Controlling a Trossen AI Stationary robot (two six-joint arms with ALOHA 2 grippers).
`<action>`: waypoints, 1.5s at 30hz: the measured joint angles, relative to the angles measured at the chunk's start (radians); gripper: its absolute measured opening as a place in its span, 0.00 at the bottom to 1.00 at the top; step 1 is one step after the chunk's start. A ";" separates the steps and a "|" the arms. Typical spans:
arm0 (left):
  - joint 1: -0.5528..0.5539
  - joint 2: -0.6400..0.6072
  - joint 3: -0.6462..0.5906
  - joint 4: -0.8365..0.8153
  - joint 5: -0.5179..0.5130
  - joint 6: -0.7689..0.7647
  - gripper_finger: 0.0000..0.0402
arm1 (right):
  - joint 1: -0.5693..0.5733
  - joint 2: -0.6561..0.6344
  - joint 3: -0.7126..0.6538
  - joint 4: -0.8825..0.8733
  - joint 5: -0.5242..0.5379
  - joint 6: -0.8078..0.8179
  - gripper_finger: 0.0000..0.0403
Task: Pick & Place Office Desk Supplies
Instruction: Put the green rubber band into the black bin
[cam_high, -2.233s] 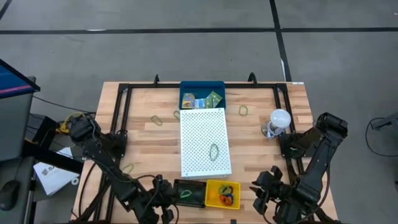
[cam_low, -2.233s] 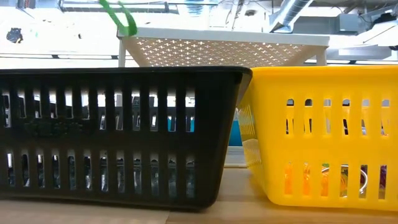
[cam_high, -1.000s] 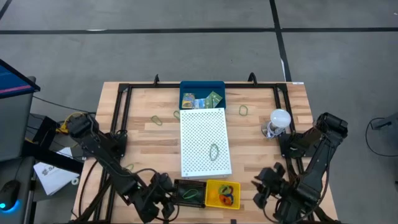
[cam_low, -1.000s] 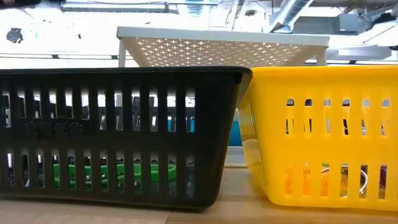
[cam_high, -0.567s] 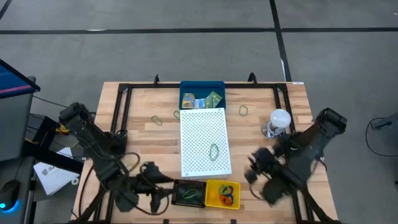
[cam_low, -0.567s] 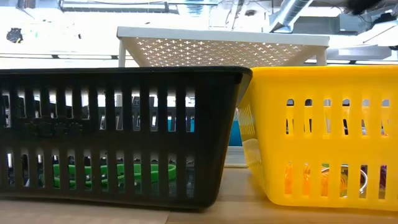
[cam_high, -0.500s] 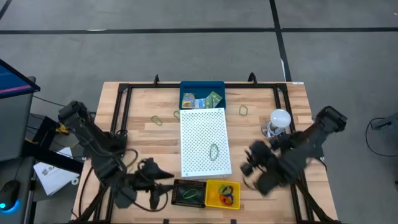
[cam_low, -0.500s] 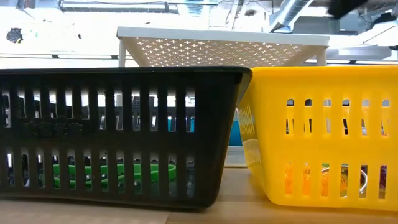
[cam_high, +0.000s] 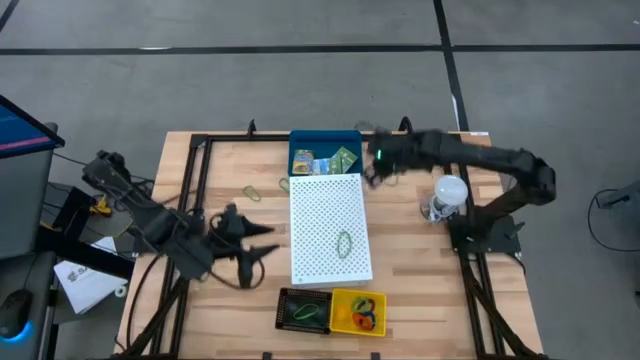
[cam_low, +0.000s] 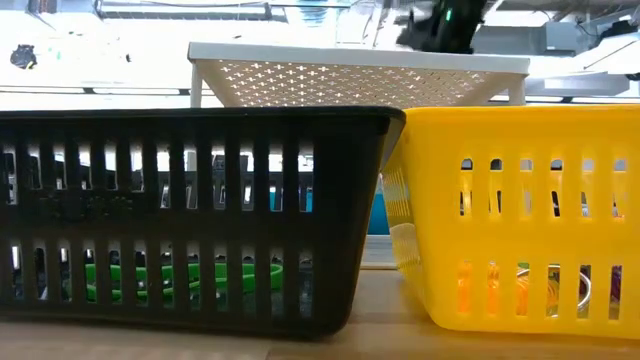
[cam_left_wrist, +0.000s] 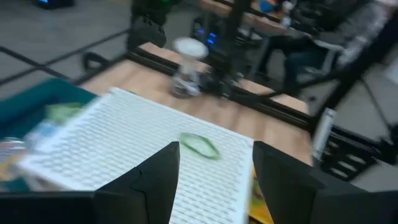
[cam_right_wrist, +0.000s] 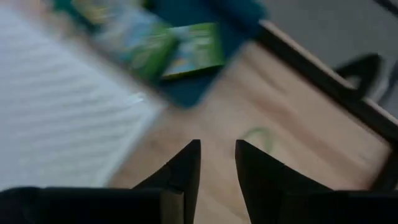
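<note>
Both arms have swung away from the baskets: the left gripper (cam_high: 262, 247), half open and empty, faces the green band (cam_high: 344, 243) on the white board (cam_high: 328, 205), while the right gripper (cam_high: 372, 166), narrowly parted and empty, hovers near another green band (cam_high: 391, 178), likely its next pick.

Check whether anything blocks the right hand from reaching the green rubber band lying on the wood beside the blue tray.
Nothing visible does. The right hand hangs open just short of the green rubber band, which lies alone on bare wood between the blue tray and the white bulb.
</note>
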 joint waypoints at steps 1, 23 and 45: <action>0.009 -0.019 0.000 -0.019 -0.014 0.000 0.50 | -0.062 0.004 0.000 0.007 -0.021 -0.013 0.24; 0.231 -0.165 0.000 -0.018 -0.071 0.093 0.48 | -0.485 0.402 -0.054 0.040 -0.314 -0.200 0.27; 0.285 -0.119 0.000 0.121 -0.084 0.093 0.46 | -0.526 0.253 -0.471 0.474 -0.413 -0.241 0.33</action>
